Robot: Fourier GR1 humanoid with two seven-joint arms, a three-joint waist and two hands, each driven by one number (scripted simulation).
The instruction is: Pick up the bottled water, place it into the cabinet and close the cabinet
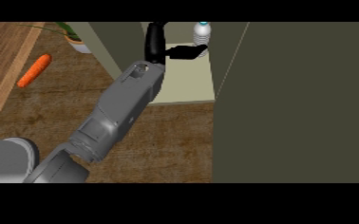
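Bottle (202, 32) stood upright at the back edge of the cabinet (112, 42) shelf (184, 83). Left hand (155, 42) was spread apart, fingers (189, 52) just beside the bottle's base, not clamped. Placing looked about done. Next: pull arm clear, swing door (288, 99) shut.

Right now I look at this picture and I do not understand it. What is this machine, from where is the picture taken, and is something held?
This is a humanoid robot's view from its own head, looking steeply down at a wooden counter. The grey bar is its left forearm, ending in a black robot hand. It reaches into an open cabinet, whose dark door fills the right side. A water bottle stands upright on the pale shelf inside. The fingers look straight, not curled round the bottle, so nothing seems held. On the counter are a carrot and, farther back, a potted plant. The right robot hand does not show.
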